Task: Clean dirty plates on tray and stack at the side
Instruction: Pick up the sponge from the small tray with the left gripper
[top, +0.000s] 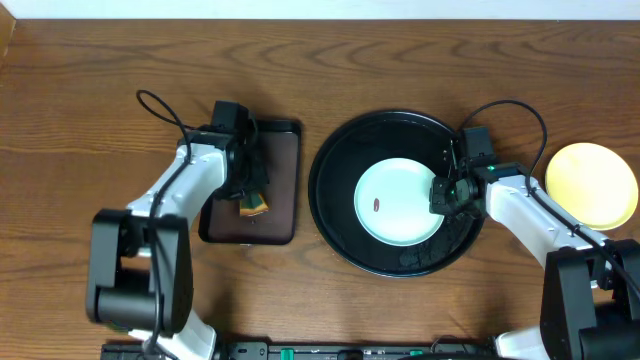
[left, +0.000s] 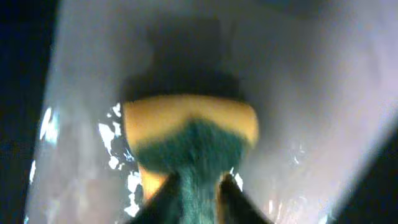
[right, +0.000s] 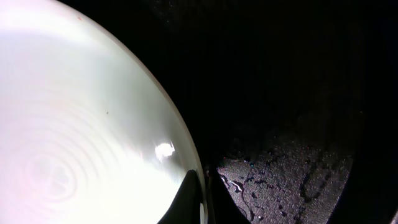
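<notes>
Step in hand: judging by the layout, fetching the sponge (left: 189, 124) so the plate can be wiped.
Left claw (left: 196, 196): opening around the sponge's green scouring side, with the yellow foam pointing away from the wrist. It sits over the brown tray (top: 280, 160).
Right claw (right: 200, 193): clenched on the right rim of the mint-green plate (top: 400, 215), pinning it in place.
Doing it well: lift the sponge straight up clear of the brown tray's rim, then carry it across to the plate. Bring it down on the smear (top: 376, 205), which lies left of the plate's centre. Rub with light pressure towards the pinned rim, so the plate pushes into the right claw and does not slide off. The grip will be on soft sponge, so it is worth checking it holds before pressing.
Black tray (top: 335, 170): holds just the one mint-green plate, set near the centre. Water beads show on its bare floor beside the plate.
Brown tray: left of the black tray and just apart from it, with only the sponge over it. Wet glints show on its surface.
Yellow plate (top: 592, 185): on the counter (top: 100, 60) to the right, outside both trays. Whether another plate lies under it cannot be told.
</notes>
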